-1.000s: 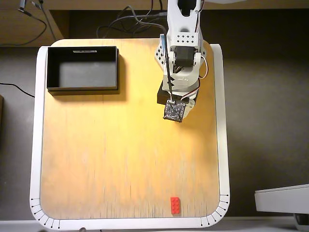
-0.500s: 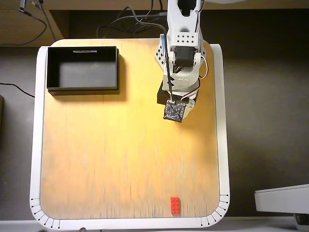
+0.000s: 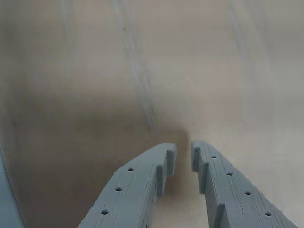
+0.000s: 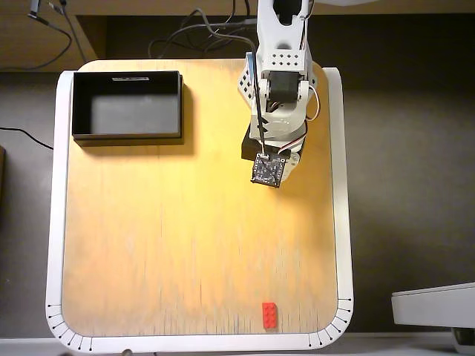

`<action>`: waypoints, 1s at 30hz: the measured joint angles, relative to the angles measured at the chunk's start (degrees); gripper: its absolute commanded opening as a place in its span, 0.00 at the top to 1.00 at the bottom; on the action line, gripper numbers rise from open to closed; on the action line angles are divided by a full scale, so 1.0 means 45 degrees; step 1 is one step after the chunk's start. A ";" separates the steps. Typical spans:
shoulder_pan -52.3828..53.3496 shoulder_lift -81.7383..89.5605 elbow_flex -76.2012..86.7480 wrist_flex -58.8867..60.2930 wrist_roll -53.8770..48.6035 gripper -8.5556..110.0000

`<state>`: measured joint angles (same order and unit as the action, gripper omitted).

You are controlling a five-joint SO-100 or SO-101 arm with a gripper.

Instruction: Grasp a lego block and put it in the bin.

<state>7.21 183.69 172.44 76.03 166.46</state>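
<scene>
No text, brand or number can be read in either view. The small white label on the far rim of the shallow rectangular black tray, well off to the left of the arm's end in the overhead view, is too small to make out.

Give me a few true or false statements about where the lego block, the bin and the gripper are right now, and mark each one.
1. The lego block lies inside the bin. False: it sits on the wooden table, near the bottom edge of the overhead view.
2. The bin holds nothing. True.
3. The gripper grips the lego block. False: nothing is between its fingers, only a narrow gap.
4. In the overhead view, the bin sits at the table's upper left. True.
5. The lego block is blue. False: red.
</scene>
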 measured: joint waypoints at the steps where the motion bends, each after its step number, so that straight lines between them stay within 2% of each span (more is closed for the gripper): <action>1: 0.0000 0.0000 0.0000 0.0000 0.0000 0.93; 30: -0.0293 0.0000 0.0000 0.0000 0.0078 0.93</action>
<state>5.89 183.69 172.44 76.03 166.82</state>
